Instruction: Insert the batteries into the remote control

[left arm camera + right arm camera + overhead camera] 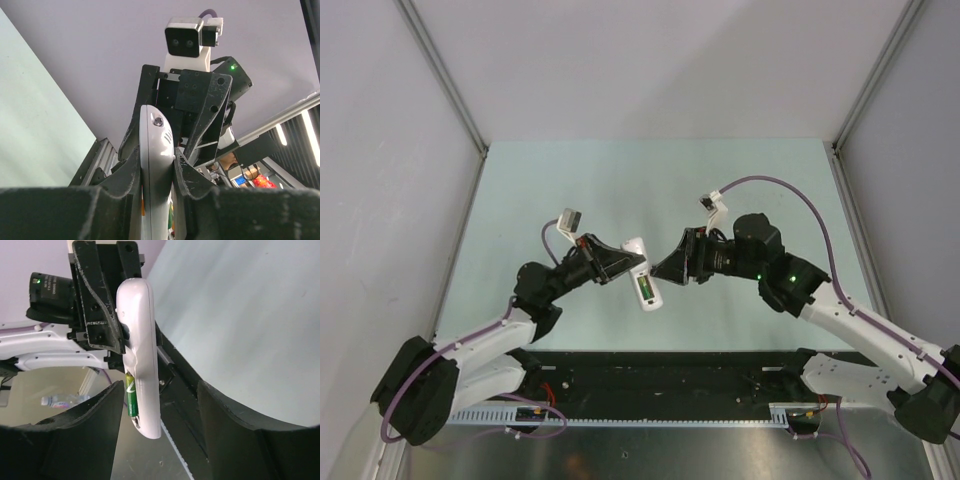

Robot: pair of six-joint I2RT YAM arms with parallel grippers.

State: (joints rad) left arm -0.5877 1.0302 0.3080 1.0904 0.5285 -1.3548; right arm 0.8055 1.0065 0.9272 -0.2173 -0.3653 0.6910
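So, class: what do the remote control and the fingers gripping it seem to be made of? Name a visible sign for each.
Remote control: probably smooth, glossy white plastic; it shows soft highlights along its rounded edges. Left hand's fingers: likely matte black plastic, possibly printed; the surface looks grainy and scuffed.

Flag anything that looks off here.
Nothing damaged or spilled. The remote control is clamped in the left end effector, its back recess open with only a green battery showing; no second battery appears in any view.
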